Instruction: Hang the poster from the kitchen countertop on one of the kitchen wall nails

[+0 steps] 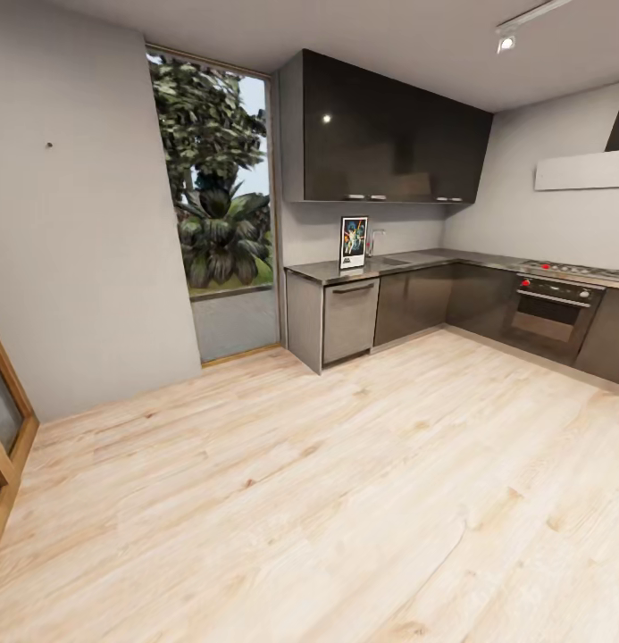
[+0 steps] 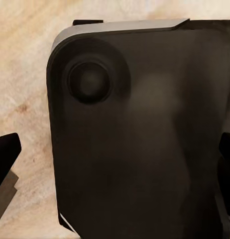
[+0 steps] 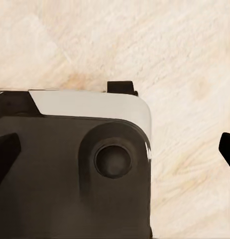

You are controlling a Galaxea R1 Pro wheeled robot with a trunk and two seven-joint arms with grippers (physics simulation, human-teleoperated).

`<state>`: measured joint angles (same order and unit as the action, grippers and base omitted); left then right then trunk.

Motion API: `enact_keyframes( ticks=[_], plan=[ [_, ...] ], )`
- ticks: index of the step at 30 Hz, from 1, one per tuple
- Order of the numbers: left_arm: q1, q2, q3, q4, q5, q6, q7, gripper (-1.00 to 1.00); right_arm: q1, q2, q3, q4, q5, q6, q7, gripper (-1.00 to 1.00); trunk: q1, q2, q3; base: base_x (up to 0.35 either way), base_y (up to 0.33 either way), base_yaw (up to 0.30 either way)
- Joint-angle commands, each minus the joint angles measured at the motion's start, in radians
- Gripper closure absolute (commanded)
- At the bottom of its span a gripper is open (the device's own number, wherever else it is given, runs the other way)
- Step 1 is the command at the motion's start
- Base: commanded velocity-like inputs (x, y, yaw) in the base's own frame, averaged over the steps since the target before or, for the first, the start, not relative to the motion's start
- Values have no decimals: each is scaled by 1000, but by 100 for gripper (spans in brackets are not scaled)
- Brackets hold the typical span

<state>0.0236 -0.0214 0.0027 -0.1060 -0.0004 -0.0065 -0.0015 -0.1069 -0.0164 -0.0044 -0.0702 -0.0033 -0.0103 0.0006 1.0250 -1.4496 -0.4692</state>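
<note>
The poster (image 1: 353, 242) stands upright on the kitchen countertop (image 1: 416, 262), leaning at the wall beneath the dark upper cabinets (image 1: 385, 143), at about 1 o'clock in the head view and well apart across the pale wooden floor (image 1: 345, 500). A wall nail (image 1: 48, 145) shows as a speck on the grey wall at 10 o'clock, left of the tall window (image 1: 221, 205). Each wrist view looks down on the robot's dark base (image 2: 140, 139) over floorboards, with dark fingertips (image 2: 6, 154) at the edges; whether either gripper is released or clenched cannot be told.
</note>
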Motion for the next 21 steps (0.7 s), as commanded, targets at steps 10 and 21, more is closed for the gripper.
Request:
enact_keyframes(
  ticks=[10,21],
  plan=[
    [1,43,9,-604,1,-14,2,-100,-31,-84,-2,-498,0,-39,-4,-100,0,0,-1,2,0,0],
    [1,46,13,-584,2,-25,2,-100,-25,-88,-3,-461,4,-42,-4,-100,0,0,-1,220,-47,0]
  ],
)
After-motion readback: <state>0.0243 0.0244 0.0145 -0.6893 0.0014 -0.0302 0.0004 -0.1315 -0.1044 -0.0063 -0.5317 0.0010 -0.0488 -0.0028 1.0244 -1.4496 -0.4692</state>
